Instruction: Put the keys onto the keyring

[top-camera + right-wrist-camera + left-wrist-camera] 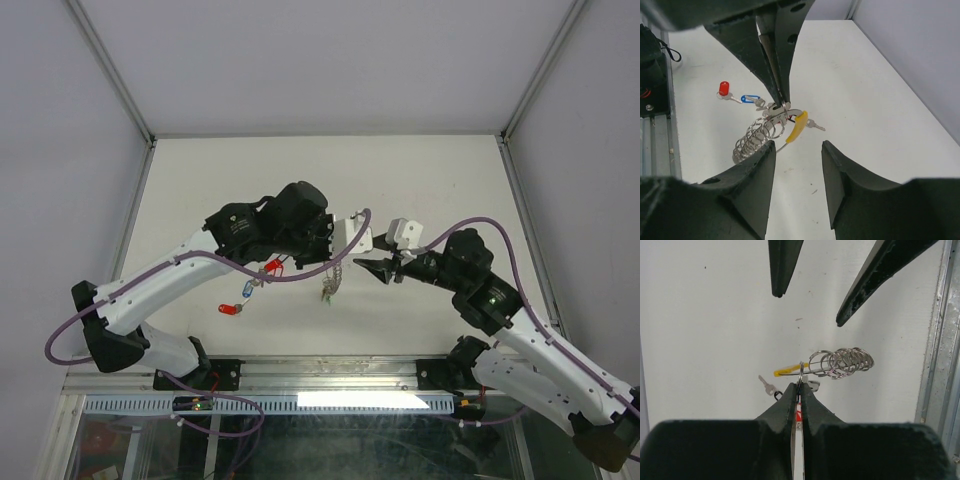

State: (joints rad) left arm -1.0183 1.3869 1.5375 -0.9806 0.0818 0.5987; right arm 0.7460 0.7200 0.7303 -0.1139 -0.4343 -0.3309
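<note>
The left gripper is clenched on the keyring, a thin wire ring that stands on edge between its fingertips. It is above the middle of the table, a little towards the near edge. From the ring hangs a chain of rings, silver and linked one to another. A yellow-tagged key hangs close against the keyring; whether it is threaded on the wire or only touches it, the pictures do not tell. The right gripper is released, its jaws stand apart with nothing between them. It faces the left gripper from the right side, near the ring but not touching it. Three more keys lie flat on the table, to the left of the grippers and closer to the near edge: a red-tagged key, a blue-tagged key and, just beside it towards the near left corner, another red-tagged key. All are apart from the keyring
</note>
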